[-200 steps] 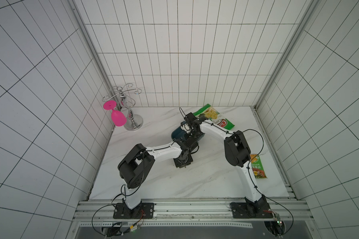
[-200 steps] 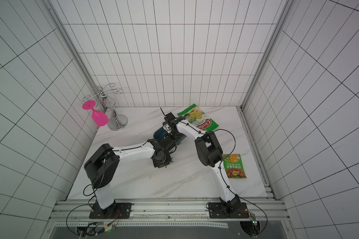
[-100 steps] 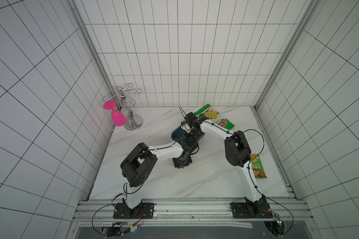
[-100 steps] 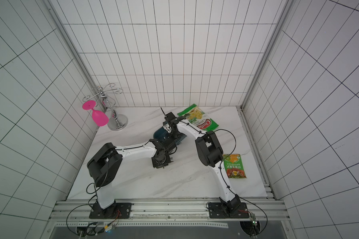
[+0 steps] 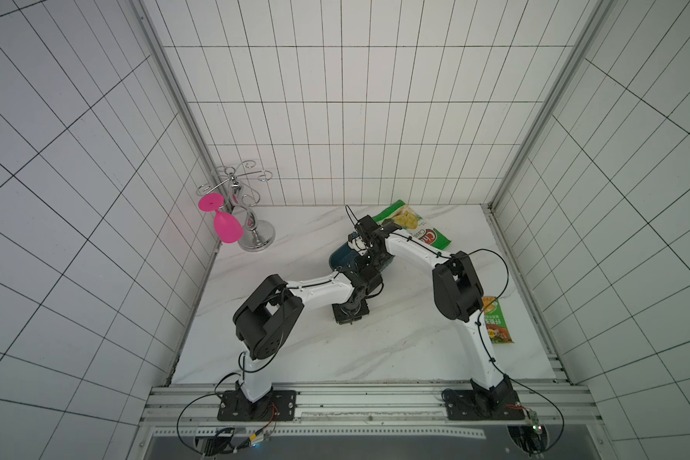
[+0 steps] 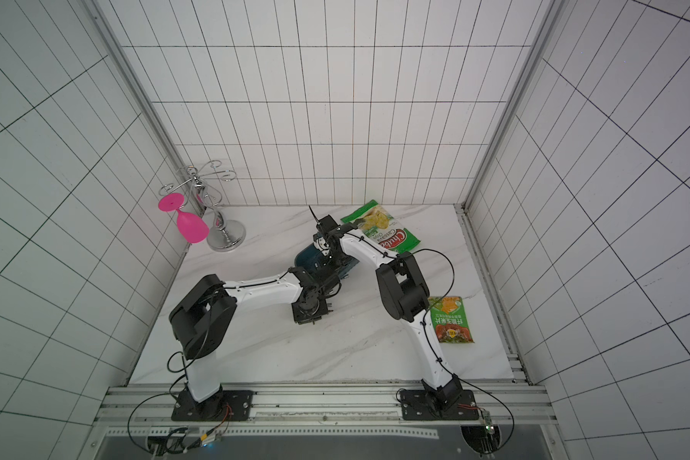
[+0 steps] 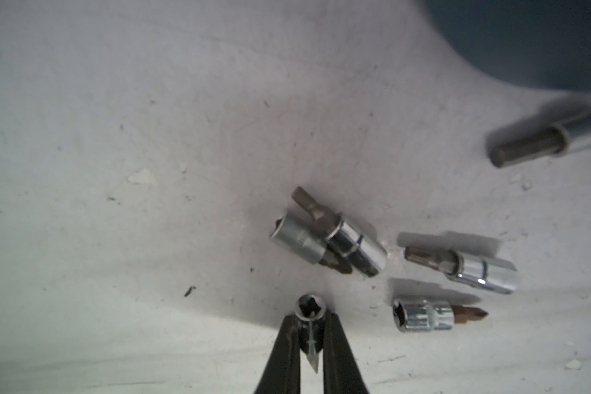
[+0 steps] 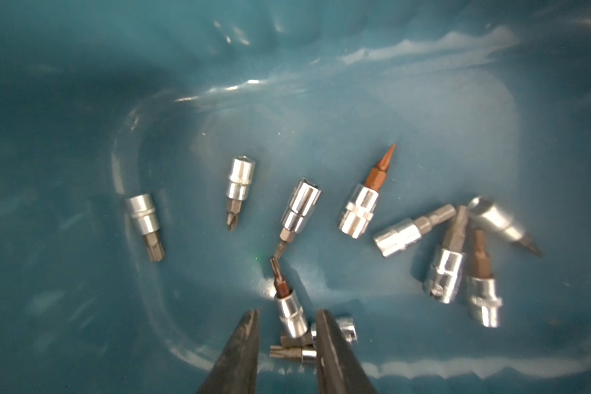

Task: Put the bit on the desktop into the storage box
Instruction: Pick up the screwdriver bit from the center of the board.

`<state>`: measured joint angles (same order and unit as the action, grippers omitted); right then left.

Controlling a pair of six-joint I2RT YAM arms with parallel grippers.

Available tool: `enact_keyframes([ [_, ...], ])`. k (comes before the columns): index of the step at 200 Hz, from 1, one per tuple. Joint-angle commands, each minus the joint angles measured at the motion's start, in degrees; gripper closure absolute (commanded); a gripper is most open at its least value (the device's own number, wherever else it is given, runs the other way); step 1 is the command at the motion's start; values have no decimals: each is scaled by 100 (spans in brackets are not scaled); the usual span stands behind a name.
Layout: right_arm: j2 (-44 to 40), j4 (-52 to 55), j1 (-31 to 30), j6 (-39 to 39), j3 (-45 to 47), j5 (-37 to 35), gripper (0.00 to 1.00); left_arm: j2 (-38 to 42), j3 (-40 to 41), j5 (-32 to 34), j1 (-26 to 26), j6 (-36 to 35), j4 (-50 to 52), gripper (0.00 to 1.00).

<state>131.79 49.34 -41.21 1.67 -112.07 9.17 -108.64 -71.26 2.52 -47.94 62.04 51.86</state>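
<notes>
In the left wrist view my left gripper (image 7: 310,315) is shut on a chrome bit (image 7: 310,308), held end-on just above the white desktop (image 7: 151,136). Several more bits lie loose there, such as a crossed pair (image 7: 328,242) and a long one (image 7: 553,140). The teal storage box (image 5: 341,258) sits mid-table in both top views, under my right arm. My right gripper (image 8: 287,315) hangs open inside the box (image 8: 82,102), and a bit (image 8: 289,312) lies between its fingers (image 8: 243,344) with a gap on one side. Several bits rest on the box floor.
A chrome rack (image 5: 255,235) with a hanging pink goblet (image 5: 226,227) stands at the back left. A green chips bag (image 5: 415,227) lies behind the box, and a small snack packet (image 5: 494,324) is by the right wall. The two arms nearly meet over the box.
My left gripper has closed on a bit on the desktop. The right gripper's jaws have spread a little over the box.
</notes>
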Motion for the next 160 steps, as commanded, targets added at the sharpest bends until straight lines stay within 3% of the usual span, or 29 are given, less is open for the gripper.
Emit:
enact_keyframes([
  [1, -398, 55, 25, -59, -96, -3, 66, -159, 37, -15, -40, -58, 52, 100],
  [108, -1276, 23, 283, -603, -203, -478, 56, 962, -916, 427, -7, -249, 1447, 100],
  [160, -2836, -1215, 584, -1112, 1888, -861, 52, 970, -1691, 331, 613, -631, 1670, 100],
])
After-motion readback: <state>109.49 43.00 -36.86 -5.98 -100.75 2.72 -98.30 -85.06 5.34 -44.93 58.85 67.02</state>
